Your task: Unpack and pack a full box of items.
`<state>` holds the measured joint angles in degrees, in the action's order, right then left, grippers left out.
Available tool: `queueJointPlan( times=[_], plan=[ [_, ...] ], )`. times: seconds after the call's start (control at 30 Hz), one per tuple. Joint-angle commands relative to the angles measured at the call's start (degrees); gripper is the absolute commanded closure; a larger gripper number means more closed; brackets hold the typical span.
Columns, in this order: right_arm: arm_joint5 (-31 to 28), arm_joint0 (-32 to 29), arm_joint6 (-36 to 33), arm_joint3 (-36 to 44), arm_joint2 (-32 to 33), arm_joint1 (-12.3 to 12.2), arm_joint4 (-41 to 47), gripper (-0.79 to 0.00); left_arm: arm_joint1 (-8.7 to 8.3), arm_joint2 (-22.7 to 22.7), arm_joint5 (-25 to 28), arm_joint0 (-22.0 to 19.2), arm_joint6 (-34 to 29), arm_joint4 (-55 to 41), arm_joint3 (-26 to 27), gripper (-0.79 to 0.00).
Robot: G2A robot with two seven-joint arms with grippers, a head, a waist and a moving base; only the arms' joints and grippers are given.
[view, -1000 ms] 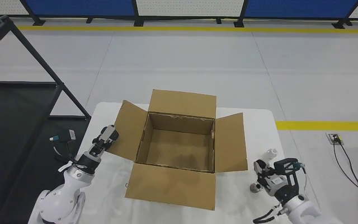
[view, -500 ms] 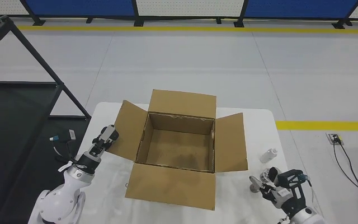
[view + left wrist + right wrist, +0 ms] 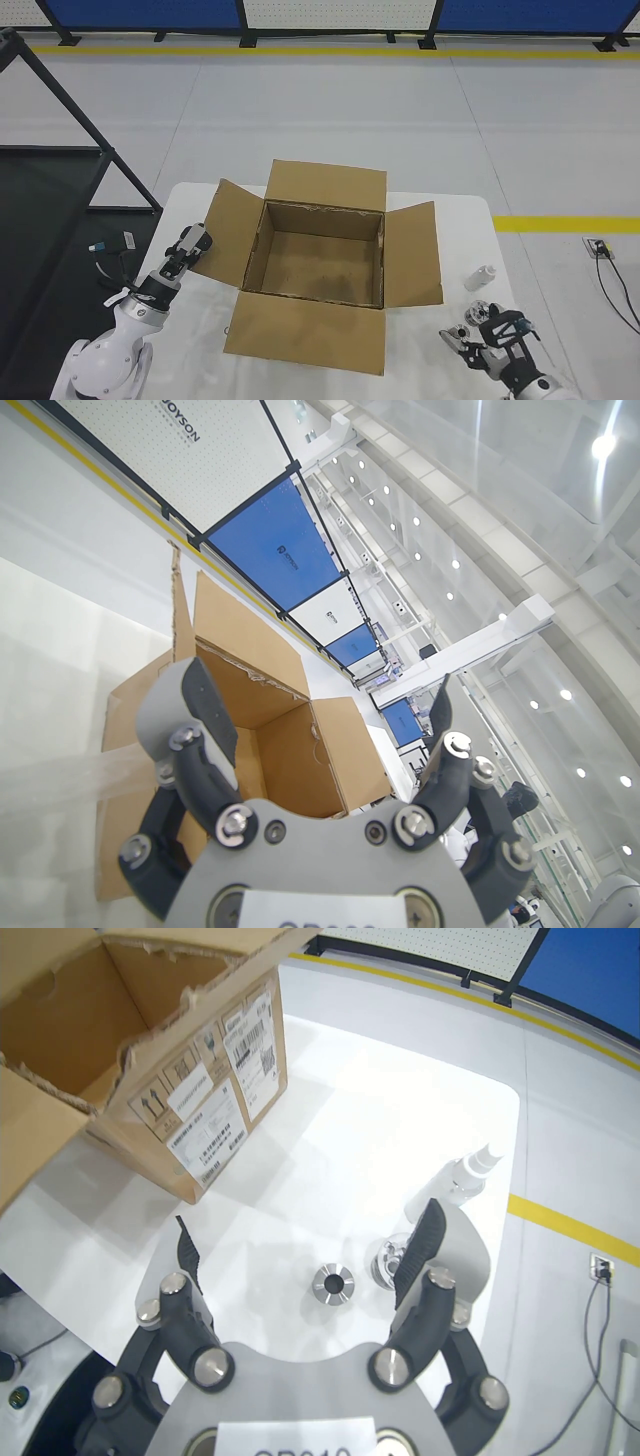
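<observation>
Broadly, the white table carries everything. The cardboard box stands at its middle with all four flaps folded outward and its brown floor showing. In the right wrist view, printed labels cover the box's outer wall on that side.

The left arm sits at the table's near left corner, its forearm angled up toward the box. The left gripper lies just beside the edge of the left flap. In its own wrist view, the left gripper is tipped upward, so the box and the hall ceiling show beyond it. Its fingers are spread wide with nothing between them.

The right arm is at the near right corner, well apart from the box. The right gripper points about level across the tabletop. The right gripper is likewise released, its two padded fingers wide apart and holding nothing.

A clear spray bottle stands upright near the table's right edge, beyond the right gripper. A small silver collet stands on the table below the gap between the right fingers. Just beside it is a shiny metal part, half hidden behind one finger.
</observation>
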<state>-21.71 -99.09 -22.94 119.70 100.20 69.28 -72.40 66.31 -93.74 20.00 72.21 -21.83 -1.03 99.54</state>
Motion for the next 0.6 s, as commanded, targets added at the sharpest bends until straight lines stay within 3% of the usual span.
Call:
queueJointPlan(
  times=[0.0,0.3,0.57],
  plan=[
    [-1.93,-0.53,-1.9,-0.1,0.33,-0.27,-2.43,-0.785,0.0,0.0,0.0,0.0,0.0,0.0,0.0,-0.785],
    [-5.62,1.24,-10.33,-4.31,-0.22,-0.93,-1.87,-0.785,0.0,0.0,0.0,0.0,0.0,0.0,0.0,-0.785],
    [-4.41,5.19,-14.59,-8.43,-1.99,-1.18,0.57,-0.785,0.0,0.0,0.0,0.0,0.0,0.0,0.0,-0.785]
  ],
)
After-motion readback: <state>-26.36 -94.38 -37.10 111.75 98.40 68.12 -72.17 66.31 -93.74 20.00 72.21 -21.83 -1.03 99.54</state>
